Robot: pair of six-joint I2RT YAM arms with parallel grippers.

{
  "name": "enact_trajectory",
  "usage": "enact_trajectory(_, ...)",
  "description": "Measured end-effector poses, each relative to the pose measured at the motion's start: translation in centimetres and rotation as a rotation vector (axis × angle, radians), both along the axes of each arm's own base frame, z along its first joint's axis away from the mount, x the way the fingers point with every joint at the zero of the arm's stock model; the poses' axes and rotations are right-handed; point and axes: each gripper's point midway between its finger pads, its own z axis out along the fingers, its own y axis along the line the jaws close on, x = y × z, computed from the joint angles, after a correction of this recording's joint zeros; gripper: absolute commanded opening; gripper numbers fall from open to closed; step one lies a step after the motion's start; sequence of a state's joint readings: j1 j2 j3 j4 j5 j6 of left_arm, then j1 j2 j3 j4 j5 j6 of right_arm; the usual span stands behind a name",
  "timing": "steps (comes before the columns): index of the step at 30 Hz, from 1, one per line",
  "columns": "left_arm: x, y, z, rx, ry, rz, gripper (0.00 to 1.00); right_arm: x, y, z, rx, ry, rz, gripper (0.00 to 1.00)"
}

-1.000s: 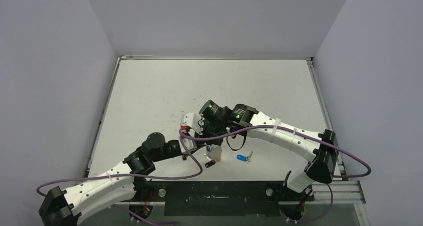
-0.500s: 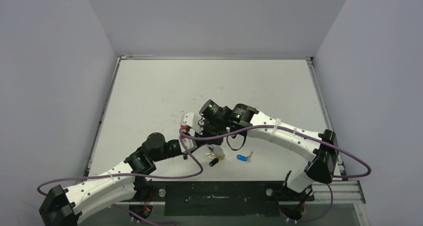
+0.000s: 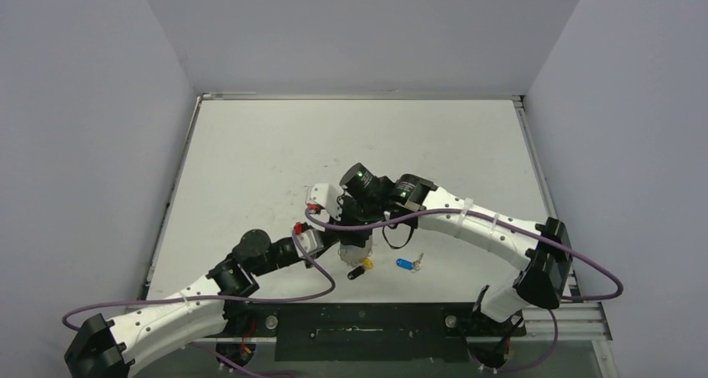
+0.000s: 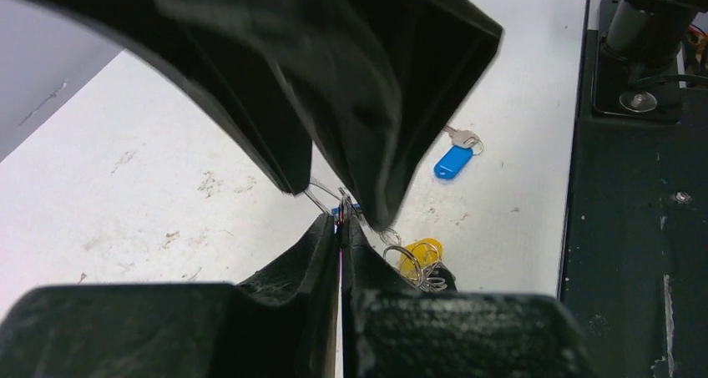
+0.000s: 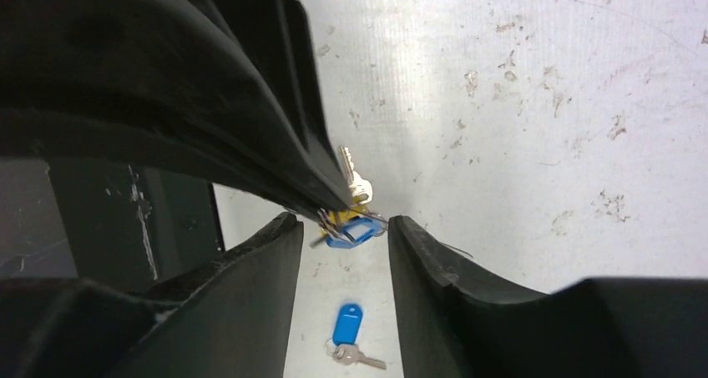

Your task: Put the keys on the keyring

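Starting nearest the bases: black-head key (image 3: 356, 273) hangs above the table (image 3: 250, 161), yellow-head key (image 3: 367, 263) just beside it to the far right. Can't tell if the yellow one rests on the surface or hangs. Blue-tag key (image 3: 405, 264) sits to their right, apart from both, tag flat, small silver blade at its right end, nothing touching it. Just beyond, L gripper (image 4: 341, 221) is angled in from near-left w/ fingers pressed tight together, pinching the thin wire of the keyring (image 4: 320, 196) at the very tips. Only a short stretch of wire shows, rest of hoop hidden. Key cluster (image 5: 354, 226) (silver blade, blue piece, bit of yellow) hangs right at those tips. R gripper (image 5: 342, 221), on the arm arcing in from the right, sits over same spot w/ fingers spread wide, one each side of the cluster, a gap to it on both sides. Far part of table is white, lightly scuffed.
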State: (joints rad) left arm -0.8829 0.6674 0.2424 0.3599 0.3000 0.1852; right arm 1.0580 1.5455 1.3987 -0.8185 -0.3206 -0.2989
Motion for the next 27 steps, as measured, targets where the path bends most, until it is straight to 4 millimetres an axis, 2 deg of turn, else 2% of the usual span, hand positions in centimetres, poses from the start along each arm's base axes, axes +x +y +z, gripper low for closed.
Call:
enact_trajectory(4,0.0,0.3,-0.1,-0.044,-0.015,0.017,0.00,1.5,-1.2,0.2,0.101,0.042,-0.058,0.48)
enact_trajectory(8,0.0,0.5,0.4,-0.095,-0.046,0.024,0.00,2.7,-2.8,1.4,0.230,0.054,-0.103,0.48)
enact_trajectory(12,-0.1,0.6,1.0,-0.137,-0.076,0.023,0.00,2.0,-2.5,2.6,0.339,0.069,-0.059,0.43)
enact_trajectory(15,-0.2,0.6,1.8,-0.166,-0.095,0.022,0.00,1.4,-1.9,2.8,0.391,0.097,-0.013,0.41)
enact_trajectory(19,-0.2,0.7,2.5,-0.191,-0.112,0.021,0.00,0.8,-1.5,2.6,0.437,0.123,0.041,0.40)
enact_trajectory(27,-0.2,0.7,2.6,-0.193,-0.113,0.020,0.00,0.3,-1.1,1.3,0.484,0.090,0.126,0.35)
